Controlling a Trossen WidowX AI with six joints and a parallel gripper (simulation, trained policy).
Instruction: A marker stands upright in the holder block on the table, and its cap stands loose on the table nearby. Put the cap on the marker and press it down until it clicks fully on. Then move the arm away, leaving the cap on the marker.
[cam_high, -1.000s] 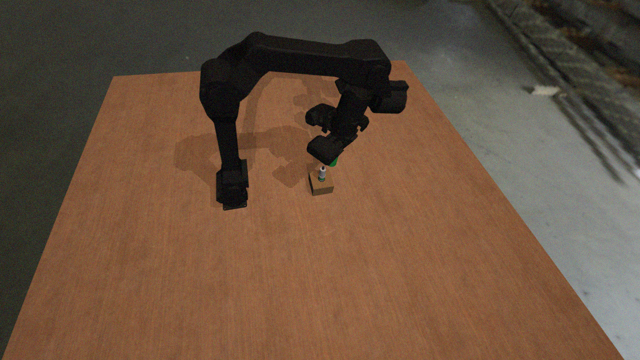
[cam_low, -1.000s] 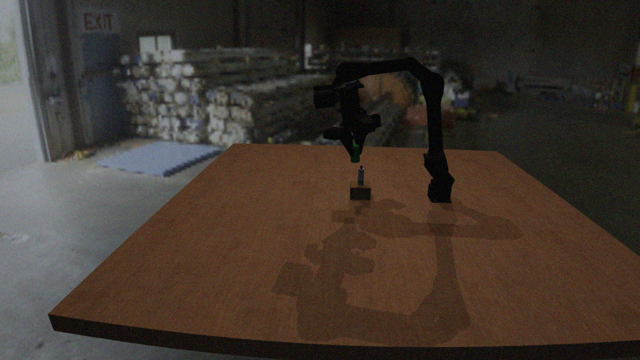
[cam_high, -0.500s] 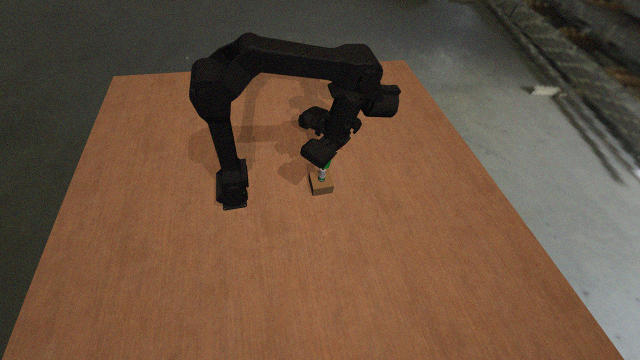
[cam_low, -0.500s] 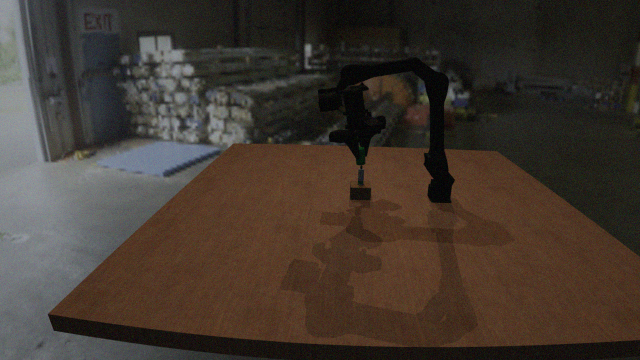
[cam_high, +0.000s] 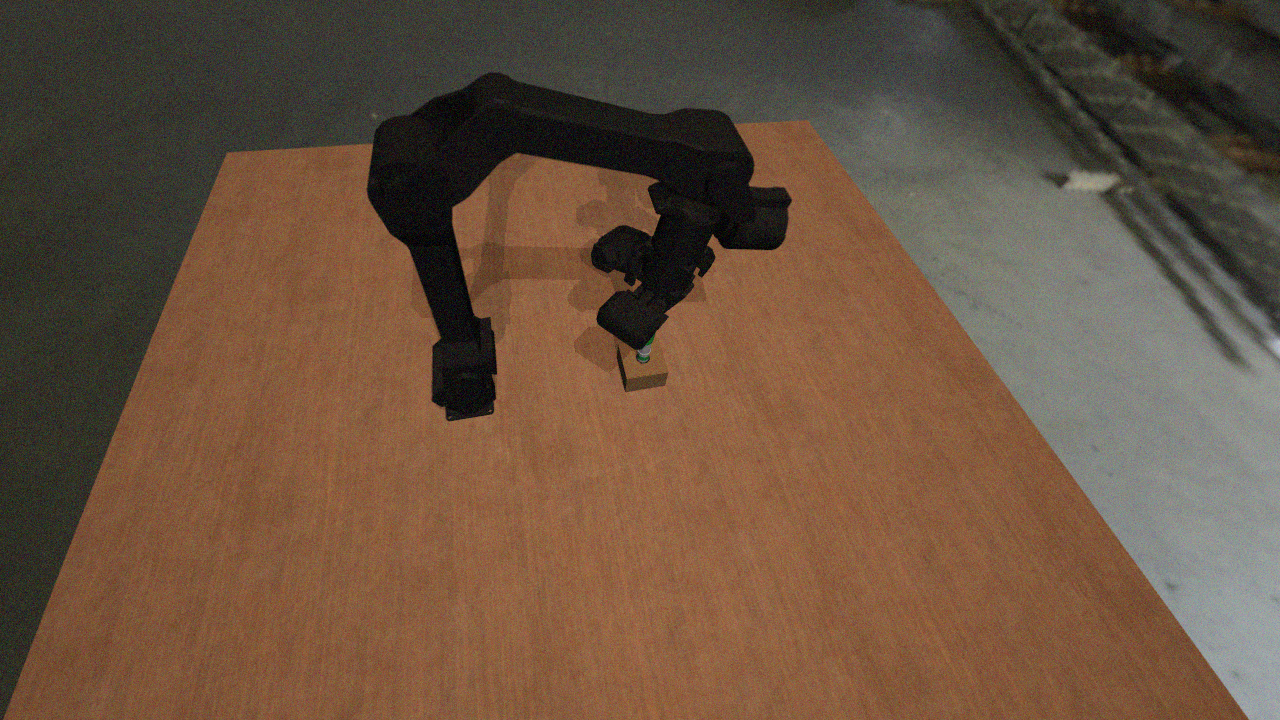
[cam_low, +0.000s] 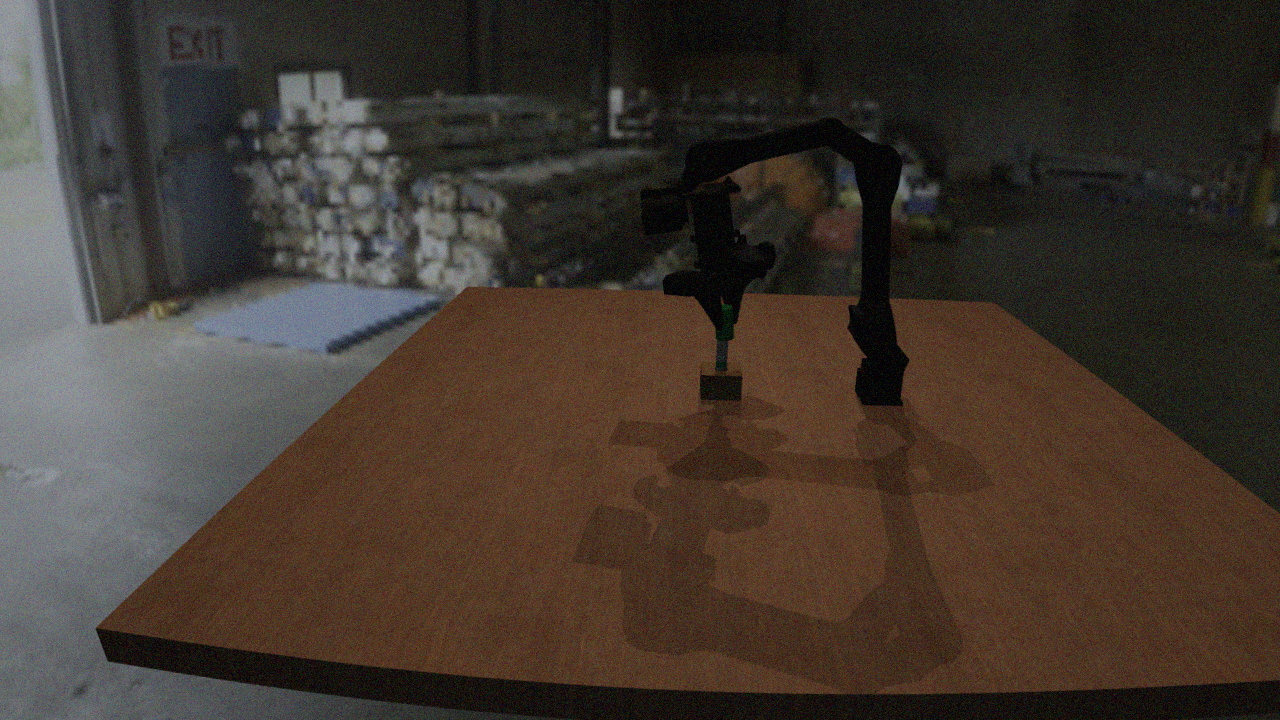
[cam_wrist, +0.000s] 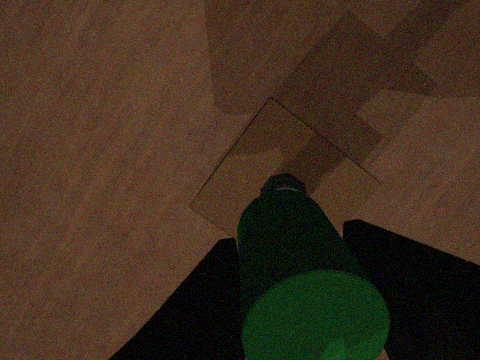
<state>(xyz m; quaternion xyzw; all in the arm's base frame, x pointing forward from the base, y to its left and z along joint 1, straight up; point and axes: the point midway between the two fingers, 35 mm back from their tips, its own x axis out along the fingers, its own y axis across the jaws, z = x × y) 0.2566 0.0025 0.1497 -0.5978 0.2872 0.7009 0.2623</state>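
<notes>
Green Cap Above the Marker!

Top: the holder block (cam_high: 646, 379) sits toward the bench's far edge, marker (cam_high: 643, 354) upright. Exterior: the pincer (cam_low: 725, 315) grips the green cap (cam_low: 726, 324) over the marker (cam_low: 721, 354). Wrist: fingertips flank the cap (cam_wrist: 315, 315).

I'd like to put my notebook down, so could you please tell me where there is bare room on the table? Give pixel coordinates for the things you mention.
In the top view, bare wood spreads below the block (cam_high: 644, 380) (cam_low: 720, 385) (cam_wrist: 250, 172), toward the near edge. It's crowded at the block, under the gripper (cam_high: 646, 338) (cam_low: 725, 315) (cam_wrist: 290, 245) and cap (cam_low: 726, 323) (cam_wrist: 315, 310).
</notes>
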